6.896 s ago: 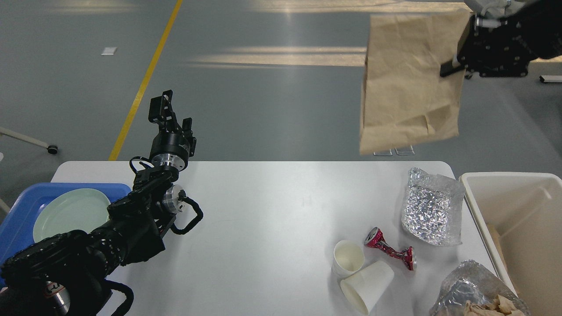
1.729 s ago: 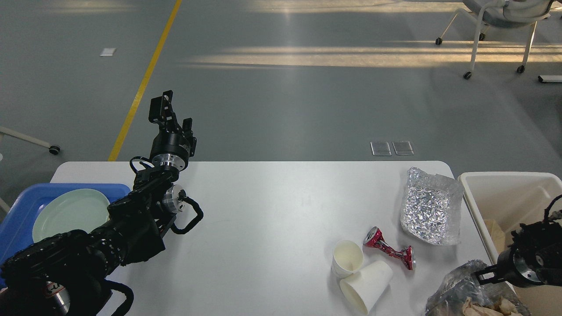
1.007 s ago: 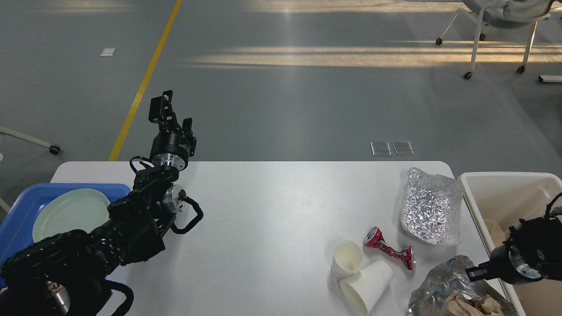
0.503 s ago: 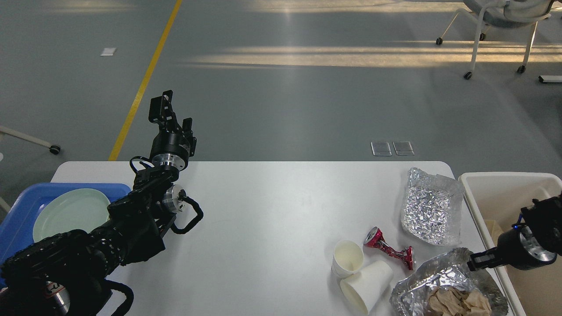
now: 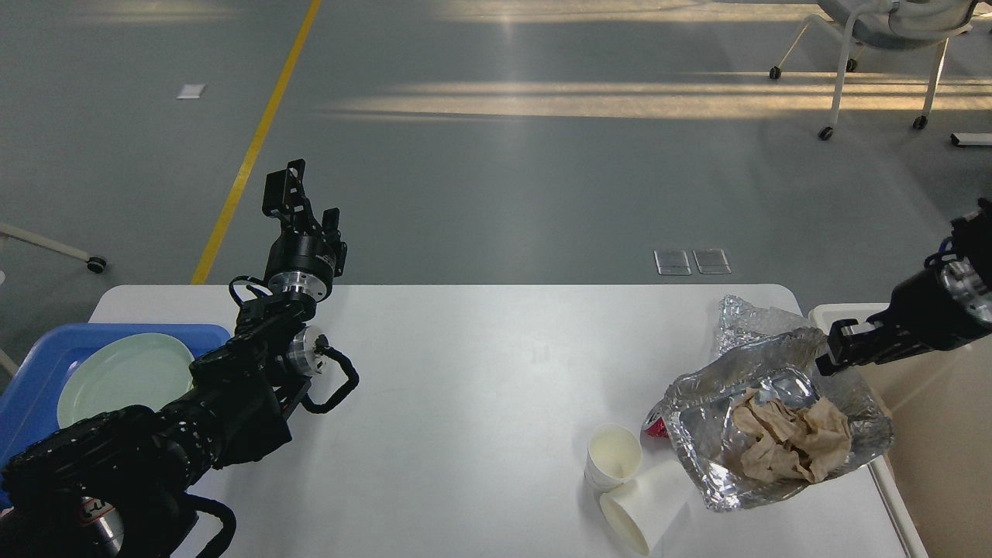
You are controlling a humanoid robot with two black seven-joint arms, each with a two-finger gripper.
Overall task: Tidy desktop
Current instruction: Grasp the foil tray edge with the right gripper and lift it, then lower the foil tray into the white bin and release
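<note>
Our right end effector (image 5: 835,350) pinches only the rim of the foil tray (image 5: 775,422), lifted at the frame's lower right above the white counter (image 5: 480,403). It may tip, spilling crumpled paper (image 5: 783,442). Our left end effector (image 5: 293,194), upper left, holds nothing, fingers apart.

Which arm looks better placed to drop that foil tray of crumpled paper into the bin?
Right. Its tool already grips the rim of the foil tray, lifted above the desktop right beside the off-white bin. The left tool is raised at the far-left side, near the blue tray, holding nothing.
</note>
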